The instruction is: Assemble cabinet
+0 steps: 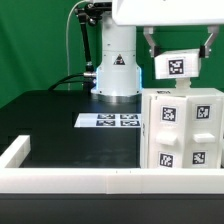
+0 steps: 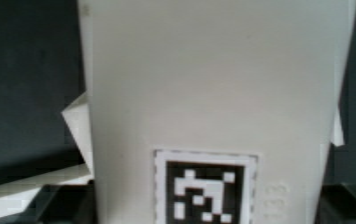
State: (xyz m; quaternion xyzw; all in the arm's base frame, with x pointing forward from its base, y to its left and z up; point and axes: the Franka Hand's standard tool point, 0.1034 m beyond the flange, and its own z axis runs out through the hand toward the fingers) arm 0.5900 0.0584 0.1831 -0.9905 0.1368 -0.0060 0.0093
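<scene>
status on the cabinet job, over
Gripper shut on tagged white block, held above the cabinet. Cabinet standing at the exterior view's right. Short white stem seen between them.

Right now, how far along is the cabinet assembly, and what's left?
Done: the cabinet stands upright at the exterior view's right, with tags showing on its front. In hand: the gripper grips a tagged white piece just above the cabinet's top, and that piece fills the wrist view. Left: lowering and seating that piece. Whether other parts remain cannot be told from these views.
</scene>
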